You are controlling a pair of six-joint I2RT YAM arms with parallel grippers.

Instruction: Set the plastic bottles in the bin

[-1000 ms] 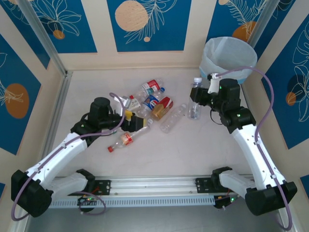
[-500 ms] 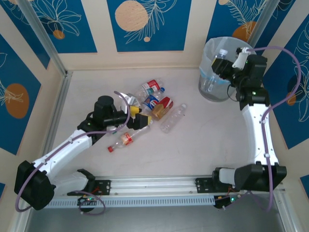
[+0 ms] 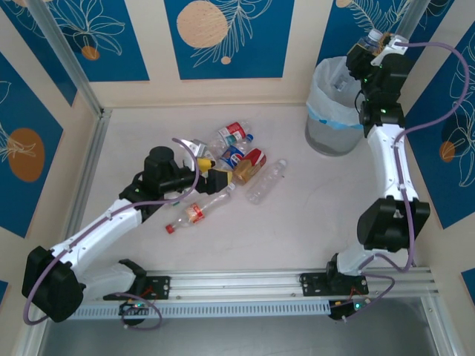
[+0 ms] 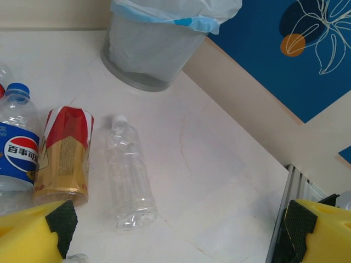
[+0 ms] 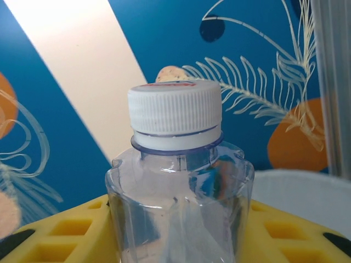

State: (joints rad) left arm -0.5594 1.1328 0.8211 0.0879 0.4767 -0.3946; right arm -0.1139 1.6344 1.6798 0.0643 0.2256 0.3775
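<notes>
My right gripper [image 3: 361, 58] is shut on a clear plastic bottle [image 3: 369, 40] with a white cap and holds it high over the far rim of the bin [image 3: 326, 122]. In the right wrist view the bottle [image 5: 178, 181] stands upright between yellow fingers [image 5: 60, 235]. Several other plastic bottles lie in a pile mid-table: a clear one [image 3: 266, 182], an amber one with a red label [image 3: 250, 165], a blue-labelled one [image 3: 232, 156] and a red-capped one [image 3: 194, 213]. My left gripper [image 3: 215, 179] is open, well above the table beside the pile, holding nothing. Its wrist view shows the clear bottle [image 4: 129, 175] and the bin [image 4: 148, 55].
The bin is grey mesh with a pale bag liner [image 3: 320, 104] and stands in the far right corner against the blue-patterned wall [image 3: 223, 37]. A metal rail [image 3: 237, 285] runs along the near edge. Bare tabletop [image 3: 312, 208] lies between the pile and the bin.
The right arm has lifted its bottle from the table beside the bin to above the bin's far rim. The left gripper has edged right towards the pile.
</notes>
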